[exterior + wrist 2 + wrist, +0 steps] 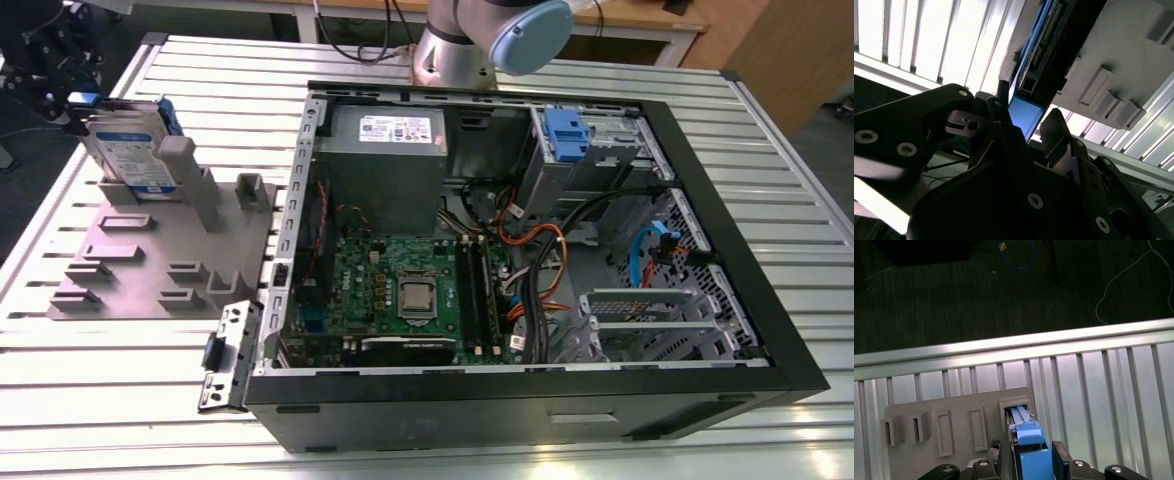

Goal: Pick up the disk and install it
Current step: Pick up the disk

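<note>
Disk (1030, 440), with its blue carrier bracket, is straddled by the pincer (1029, 452) in the first wrist view. Whether the pincer is clamped on it or merely set around it cannot be told. The disk is seated upright on its edge in a slot of the grey fixture (147, 255). The fixture is placed on the slatted metal tabletop (107, 385), at the exterior view's left. Just beside the fixture, toward the exterior view's right, the open computer case (534, 405) is laid on its side with the motherboard (400, 290) exposed.
</note>
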Robot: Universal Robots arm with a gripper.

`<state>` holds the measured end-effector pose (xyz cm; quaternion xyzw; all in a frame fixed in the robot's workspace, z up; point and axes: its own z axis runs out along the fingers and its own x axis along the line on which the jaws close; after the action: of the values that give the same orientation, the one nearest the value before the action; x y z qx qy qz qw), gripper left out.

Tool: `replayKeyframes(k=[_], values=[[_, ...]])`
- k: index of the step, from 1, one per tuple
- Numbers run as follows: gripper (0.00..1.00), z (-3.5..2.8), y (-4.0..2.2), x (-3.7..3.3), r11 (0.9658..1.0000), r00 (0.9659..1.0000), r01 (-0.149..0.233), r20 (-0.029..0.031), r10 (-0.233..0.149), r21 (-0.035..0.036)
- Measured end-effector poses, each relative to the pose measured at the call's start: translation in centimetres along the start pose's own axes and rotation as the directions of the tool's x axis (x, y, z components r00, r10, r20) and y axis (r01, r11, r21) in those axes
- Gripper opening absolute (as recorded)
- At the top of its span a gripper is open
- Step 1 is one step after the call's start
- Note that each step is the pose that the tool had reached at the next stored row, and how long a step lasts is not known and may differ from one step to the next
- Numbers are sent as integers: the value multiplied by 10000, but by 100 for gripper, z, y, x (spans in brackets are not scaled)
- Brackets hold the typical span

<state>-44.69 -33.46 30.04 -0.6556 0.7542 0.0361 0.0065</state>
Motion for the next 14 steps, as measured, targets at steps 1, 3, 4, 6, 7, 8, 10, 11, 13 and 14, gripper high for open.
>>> replayKeyframes(k=[1,3,4,6,7,8,10,11,13,14], values=[[52,4,0,-3,10000,10000,0,-1,0,-1],[52,15,1,-4,10000,10000,2,-1,-2,-2],[52,22,1,-5,10000,10000,1,-1,-1,-2],[52,36,1,-7,10000,10000,1,-1,-1,-2],[52,42,1,-7,10000,10000,1,-1,-1,-1],[52,48,1,-8,10000,10000,1,-1,-1,-2],[52,67,3,-7,10000,10000,5,-1,-5,-1],[52,73,4,-6,10000,10000,49,-3,-49,-5],[52,81,4,-6,9996,9996,266,-13,-266,-19],[52,86,4,-5,9992,9992,406,-19,-406,-26]])
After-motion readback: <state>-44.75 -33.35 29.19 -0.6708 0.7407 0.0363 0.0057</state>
